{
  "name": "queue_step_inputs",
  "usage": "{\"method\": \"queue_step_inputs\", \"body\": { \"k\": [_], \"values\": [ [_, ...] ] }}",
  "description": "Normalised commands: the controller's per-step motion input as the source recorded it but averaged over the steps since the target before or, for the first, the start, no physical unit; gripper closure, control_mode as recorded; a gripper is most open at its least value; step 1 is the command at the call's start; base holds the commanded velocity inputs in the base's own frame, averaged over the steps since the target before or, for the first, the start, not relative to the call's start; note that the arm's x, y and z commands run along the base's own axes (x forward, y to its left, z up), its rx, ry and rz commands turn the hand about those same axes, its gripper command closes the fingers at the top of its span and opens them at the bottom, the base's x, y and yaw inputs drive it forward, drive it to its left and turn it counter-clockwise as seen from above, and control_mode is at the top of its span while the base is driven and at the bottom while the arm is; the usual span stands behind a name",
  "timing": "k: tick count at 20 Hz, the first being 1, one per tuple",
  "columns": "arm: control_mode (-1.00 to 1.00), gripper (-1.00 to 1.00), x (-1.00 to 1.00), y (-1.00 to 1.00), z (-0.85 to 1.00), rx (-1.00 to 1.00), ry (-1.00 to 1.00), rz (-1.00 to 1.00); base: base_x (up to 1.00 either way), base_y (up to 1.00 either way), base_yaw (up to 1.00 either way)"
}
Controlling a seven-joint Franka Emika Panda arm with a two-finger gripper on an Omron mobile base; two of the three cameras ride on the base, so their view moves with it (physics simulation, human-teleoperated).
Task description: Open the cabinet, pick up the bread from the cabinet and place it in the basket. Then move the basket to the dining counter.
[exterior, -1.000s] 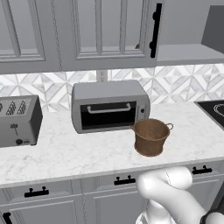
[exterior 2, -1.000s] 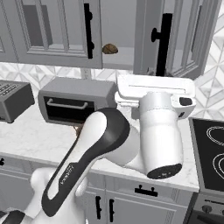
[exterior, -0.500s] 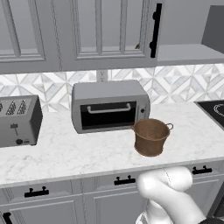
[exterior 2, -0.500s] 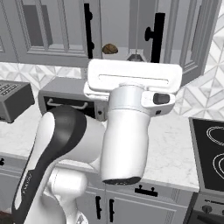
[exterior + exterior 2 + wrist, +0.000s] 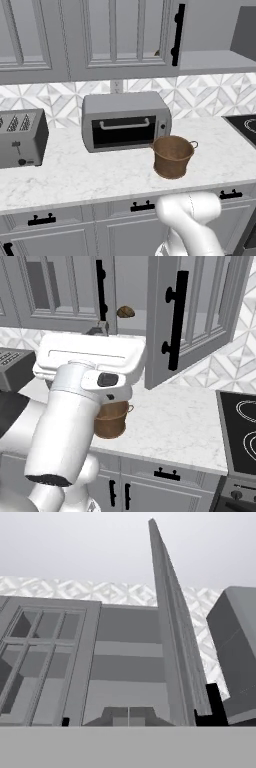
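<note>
The small, rough brown lump of bread [image 5: 126, 311] lies on the grey inner shelf of the grey panelled wall cabinet [image 5: 197, 316], set back from the shelf's front edge and just right of the left door's long black bar handle [image 5: 101, 287]. Only its top and front show; it is too small to make out more. In the left base view only a brown sliver of it shows at the edge of the cabinet door. The cabinet's right door stands swung outward, its own black bar handle [image 5: 175, 318] facing the camera, and it covers the right part of the shelf.

Below, the round brown woven basket [image 5: 172, 156] stands upright on the white marble surface [image 5: 90, 175], just beside the right front corner of a grey toaster oven [image 5: 125, 120] and nearer the surface's front edge. In the right base view the arm's white body hides only the left part of the basket, leaving its right side and 1 small handle. A grey toaster [image 5: 21, 137] sits at the left, cut off by the frame. A black stovetop [image 5: 240, 436] lies at the right end, also cut off.

The claw [image 5: 128, 716] points at the cabinet in the hand view, the open door seen edge-on. Its 2 dark tips meet with no gap between them and hold nothing.
</note>
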Motion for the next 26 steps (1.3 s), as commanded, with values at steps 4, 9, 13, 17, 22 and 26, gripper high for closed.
{"method": "queue_step_inputs", "body": {
  "k": [4,9,13,17,22,26],
  "values": [
    [-1.00,1.00,0.14,1.00,-0.08,0.00,0.00,-0.24,0.00,0.00,0.00],
    [-1.00,1.00,0.23,1.00,-0.02,0.01,0.04,-0.20,0.00,0.00,0.00],
    [-1.00,1.00,0.24,0.76,0.00,0.03,0.10,0.00,0.00,0.00,0.00],
    [-1.00,1.00,0.81,0.56,0.00,0.01,0.24,0.04,0.00,0.00,0.00],
    [-1.00,1.00,0.69,-0.02,0.00,0.00,0.27,0.01,0.00,0.00,0.00],
    [-1.00,1.00,0.40,-0.21,-0.01,0.06,0.22,0.01,0.00,0.00,0.00]
  ]
}}
